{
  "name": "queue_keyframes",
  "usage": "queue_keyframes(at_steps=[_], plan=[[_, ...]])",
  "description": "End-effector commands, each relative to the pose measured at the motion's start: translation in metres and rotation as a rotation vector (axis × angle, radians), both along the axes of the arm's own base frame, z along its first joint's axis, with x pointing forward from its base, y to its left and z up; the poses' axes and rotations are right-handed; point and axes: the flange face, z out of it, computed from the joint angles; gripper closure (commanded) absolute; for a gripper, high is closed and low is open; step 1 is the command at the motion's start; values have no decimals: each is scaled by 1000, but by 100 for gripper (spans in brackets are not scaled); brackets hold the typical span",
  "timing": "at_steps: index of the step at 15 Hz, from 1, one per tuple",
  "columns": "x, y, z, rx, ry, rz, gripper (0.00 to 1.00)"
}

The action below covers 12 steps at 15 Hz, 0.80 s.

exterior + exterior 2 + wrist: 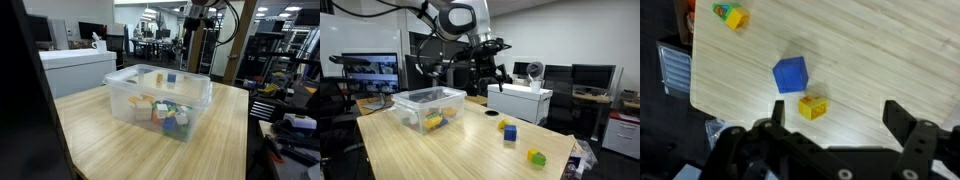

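My gripper (838, 118) is open and hangs high above the wooden table (870, 50) with nothing between its fingers. Below it in the wrist view lie a blue cube (790, 74) and a small yellow brick (812, 107), close together, the brick near my left finger (776, 110). A yellow and green block (732, 15) lies further off near the table's edge. In an exterior view the gripper (490, 80) is up in the air above the table, with the blue cube (510, 133) and the yellow and green block (537, 157) lying on the table top.
A clear plastic bin (130, 100) with several coloured blocks inside stands on the table; its wall also shows (410, 112) in both exterior views. A white box (520, 100) stands behind the table. Desks, monitors and shelves surround it.
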Motion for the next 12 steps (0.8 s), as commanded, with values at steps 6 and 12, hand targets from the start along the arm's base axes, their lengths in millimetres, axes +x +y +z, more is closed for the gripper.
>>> queue_keyframes(at_steps=[6, 12], plan=[[18, -33, -42, 90, 13, 249, 0], [32, -81, -63, 35, -4, 252, 0]])
